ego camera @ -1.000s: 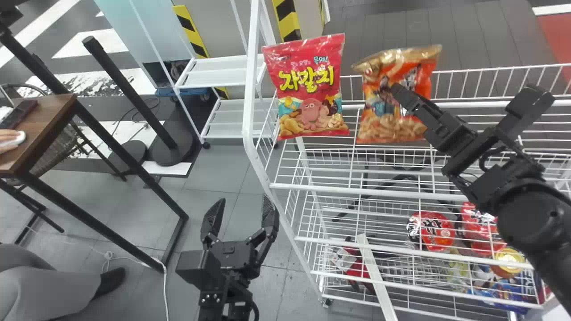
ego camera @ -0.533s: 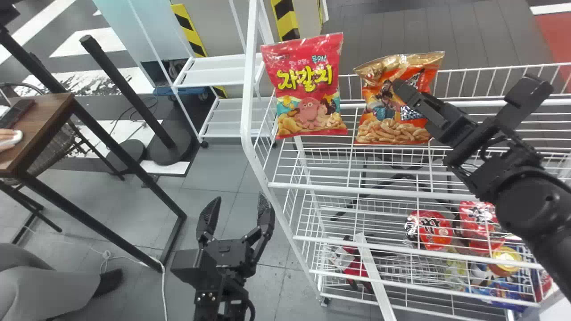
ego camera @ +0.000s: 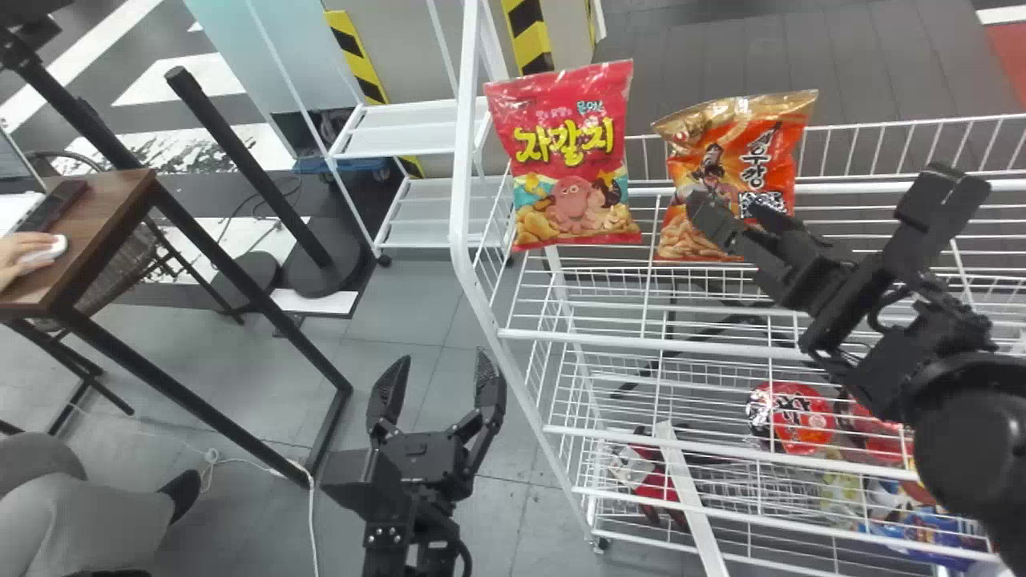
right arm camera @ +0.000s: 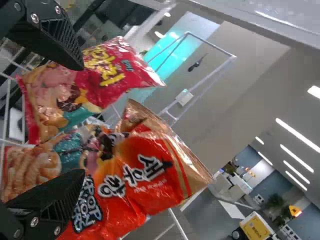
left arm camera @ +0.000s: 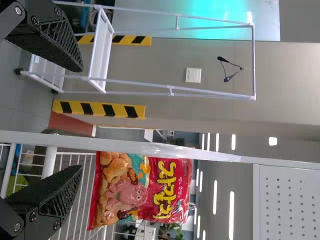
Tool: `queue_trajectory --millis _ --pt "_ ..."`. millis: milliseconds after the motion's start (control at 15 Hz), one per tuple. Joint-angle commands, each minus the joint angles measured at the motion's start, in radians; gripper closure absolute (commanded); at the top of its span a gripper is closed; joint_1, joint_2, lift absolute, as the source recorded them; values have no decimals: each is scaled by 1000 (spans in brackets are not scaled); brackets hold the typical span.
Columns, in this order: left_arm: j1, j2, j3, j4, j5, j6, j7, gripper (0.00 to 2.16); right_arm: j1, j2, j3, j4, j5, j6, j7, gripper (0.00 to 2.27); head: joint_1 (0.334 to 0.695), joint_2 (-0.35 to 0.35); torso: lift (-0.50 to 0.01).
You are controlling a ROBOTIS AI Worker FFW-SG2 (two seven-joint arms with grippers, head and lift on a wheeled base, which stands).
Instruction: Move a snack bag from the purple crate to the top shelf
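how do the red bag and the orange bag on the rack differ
The red bag is red up to its top edge, while the orange bag has a gold top.
The red bag shows a pink octopus; the orange bag shows none.
The red bag stands nearer the rack's left end, the orange bag to its right.
Both stand upright, printed fronts facing the robot.

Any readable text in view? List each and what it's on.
"자갈치": the red snack bag.
"새우깡": the orange snack bag.
Smaller print on both bags: too small to read reliably.
Red pack on a lower shelf: print too unclear.
Yellow box in the background: too blurred.
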Motion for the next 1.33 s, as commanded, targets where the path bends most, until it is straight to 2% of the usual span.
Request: queue_trajectory --millis 0,267,400,733,1000,1267 --pt "0 0 -1 1 0 0 0 137 63 2 40 -129 193 43 -58 127 695 350 -1" --pt "0 0 3 3 3 -6 1 137 80 2 122 -187 411 43 -243 144 695 350 -1" --pt "0 2 5 4 8 -9 1 137 72 2 149 -187 471 31 -314 147 695 350 -1" --pt "-5 5 5 13 9 -15 0 137 5 2 114 -83 448 28 -345 161 695 350 -1" --pt "-9 5 5 18 11 -15 1 137 -57 2 111 52 359 -67 -340 174 695 344 -1" --pt "-9 5 5 22 12 -15 1 137 -60 2 123 66 332 -58 -363 181 695 340 -1"
